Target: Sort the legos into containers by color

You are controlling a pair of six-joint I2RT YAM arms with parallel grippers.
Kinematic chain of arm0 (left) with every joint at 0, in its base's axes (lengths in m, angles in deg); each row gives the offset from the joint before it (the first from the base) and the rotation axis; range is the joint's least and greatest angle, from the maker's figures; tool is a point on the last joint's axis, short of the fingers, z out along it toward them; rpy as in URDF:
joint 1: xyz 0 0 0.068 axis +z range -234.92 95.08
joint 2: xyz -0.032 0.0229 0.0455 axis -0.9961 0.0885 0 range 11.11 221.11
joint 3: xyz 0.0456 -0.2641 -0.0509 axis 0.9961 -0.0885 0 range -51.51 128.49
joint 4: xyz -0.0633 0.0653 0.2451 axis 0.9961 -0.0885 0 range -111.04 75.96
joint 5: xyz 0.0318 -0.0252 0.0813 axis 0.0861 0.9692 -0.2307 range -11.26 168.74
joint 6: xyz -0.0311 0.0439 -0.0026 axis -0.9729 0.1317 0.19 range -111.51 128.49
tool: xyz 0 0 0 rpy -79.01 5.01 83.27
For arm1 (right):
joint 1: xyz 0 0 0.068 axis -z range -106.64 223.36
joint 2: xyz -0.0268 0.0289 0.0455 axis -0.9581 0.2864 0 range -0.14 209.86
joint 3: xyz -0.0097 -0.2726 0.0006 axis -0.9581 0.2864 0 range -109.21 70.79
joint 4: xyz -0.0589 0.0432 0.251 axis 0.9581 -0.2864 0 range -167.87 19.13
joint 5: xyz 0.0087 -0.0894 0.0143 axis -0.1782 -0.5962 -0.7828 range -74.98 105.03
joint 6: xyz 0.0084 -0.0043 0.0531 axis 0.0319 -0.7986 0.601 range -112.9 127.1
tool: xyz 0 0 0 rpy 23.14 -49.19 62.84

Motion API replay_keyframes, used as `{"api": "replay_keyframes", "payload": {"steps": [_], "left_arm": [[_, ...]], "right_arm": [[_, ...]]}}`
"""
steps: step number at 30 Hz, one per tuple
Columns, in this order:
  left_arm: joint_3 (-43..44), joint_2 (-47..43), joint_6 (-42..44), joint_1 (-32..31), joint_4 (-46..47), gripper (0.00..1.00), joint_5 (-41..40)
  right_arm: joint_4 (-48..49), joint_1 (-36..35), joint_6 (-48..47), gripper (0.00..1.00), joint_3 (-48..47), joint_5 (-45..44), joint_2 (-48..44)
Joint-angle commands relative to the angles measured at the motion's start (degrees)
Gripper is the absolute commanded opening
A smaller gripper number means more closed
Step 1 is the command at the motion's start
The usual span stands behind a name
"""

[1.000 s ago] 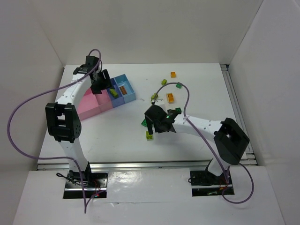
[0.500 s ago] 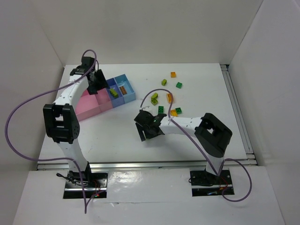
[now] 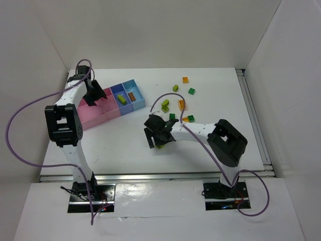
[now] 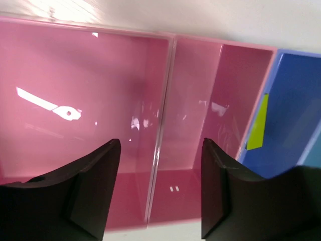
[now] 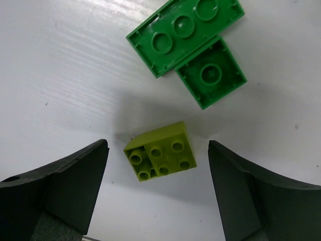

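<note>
**Grasp pending, with room for a slip**

The right gripper (image 5: 158, 146) is spread wide and holds nothing. The lime brick (image 5: 159, 159) lies studs-up on the counter (image 5: 60, 75) directly between its fingers, clear of both. Just beyond the fingertips lie two dark green bricks (image 5: 185, 32), touching each other. The rest of the loose legos are scattered farther out on the same side.

The left gripper (image 4: 160, 150) is also open and empty. It hovers over the pink bins (image 4: 75, 100), with their dividing wall running down the gap between its fingers. The blue bin (image 4: 291, 115) off to one side holds a binned lime piece (image 4: 258, 129).

Risks, as I judge them:
- The lime brick sits turned at an angle to the right fingers, so closing could catch its corners and spin or squirt it away.
- A slightly long reach would nudge the dark green pair.
- If the left gripper went straight down, it would straddle the dividing wall.

Counts:
- Grippers: two.
- Bins: two pink compartments and two blue, one blue holding a lime piece and the other an orange one.
- Loose orange bricks (image 3: 181, 104): three.
- Loose lime: about four, including the one between the fingers.
- Loose dark green: two by the right gripper and about three farther off.

The top view is too small to make the lime and dark green counts firm.
</note>
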State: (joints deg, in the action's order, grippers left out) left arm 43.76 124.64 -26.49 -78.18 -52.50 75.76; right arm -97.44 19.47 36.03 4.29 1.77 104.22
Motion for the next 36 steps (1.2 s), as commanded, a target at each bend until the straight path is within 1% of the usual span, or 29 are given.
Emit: {"api": "replay_keyframes", "payload": {"steps": [1,3,7,11,12,13,16,19,20,21,24,26,28,31,33,35,36], "left_arm": [[1.0,3.3,-0.4,-0.2,1.9,0.67,6.2],[1.0,4.1,0.3,-0.2,2.5,0.66,6.9],[-0.9,4.7,1.4,-0.8,3.8,0.63,8.7],[-2.1,4.1,2.5,-3.4,5.4,0.63,9.9],[-2.1,4.1,2.6,-4.6,5.4,0.62,9.9],[-2.1,4.1,2.6,-5.3,5.4,0.62,10.6],[-2.1,4.1,3.2,-8.2,5.4,0.62,10.0],[-2.1,4.1,3.2,-10.7,5.4,0.62,10.0],[-2.6,4.1,3.2,-11.3,5.4,0.6,10.0],[-2.6,4.1,3.2,-11.9,5.4,0.6,10.0],[-3.7,3.5,2.6,-13.7,5.4,0.59,7.8],[-3.7,3.0,2.1,-13.7,5.4,0.59,7.0],[-3.7,2.4,2.1,-13.7,4.7,0.59,5.2],[-3.7,0.8,2.1,-13.1,3.0,0.58,3.2],[-4.8,-0.3,2.1,-11.4,2.4,0.58,0.7],[-6.8,-1.9,2.1,-9.7,2.4,0.58,0.7],[-7.4,-1.9,2.1,-7.6,2.4,0.58,1.2]], "right_arm": [[2.0,1.1,0.3,0.87,-3.2,0.5,0.8],[2.0,1.1,0.3,0.83,-3.2,0.5,0.8],[1.4,1.1,0.3,0.71,-3.2,0.0,0.8],[1.4,1.1,0.3,0.61,-1.8,0.0,0.8],[0.8,1.1,-0.2,0.56,-1.3,0.0,0.2],[0.8,1.1,-0.2,0.55,-0.7,0.0,-0.5],[0.3,1.1,-0.2,0.56,0.8,0.0,-1.9],[0.3,1.6,-0.7,0.61,3.3,1.1,-3.4],[0.3,1.6,-0.7,0.65,3.8,1.1,-3.4],[0.3,1.6,-1.2,0.66,3.8,1.1,-3.4],[1.3,1.6,-1.2,0.66,5.0,1.8,-3.4],[1.3,1.6,-1.2,0.61,5.0,1.8,-3.9],[1.3,1.6,-1.2,0.54,5.0,1.8,-3.9],[0.8,1.6,-0.6,0.47,5.0,0.3,-5.4],[0.1,2.2,-0.6,0.47,4.5,-0.4,-7.6],[-0.4,2.7,-0.6,0.47,4.4,-0.4,-8.9],[-1.2,4.0,-0.6,0.47,3.7,-0.4,-9.5]]}}
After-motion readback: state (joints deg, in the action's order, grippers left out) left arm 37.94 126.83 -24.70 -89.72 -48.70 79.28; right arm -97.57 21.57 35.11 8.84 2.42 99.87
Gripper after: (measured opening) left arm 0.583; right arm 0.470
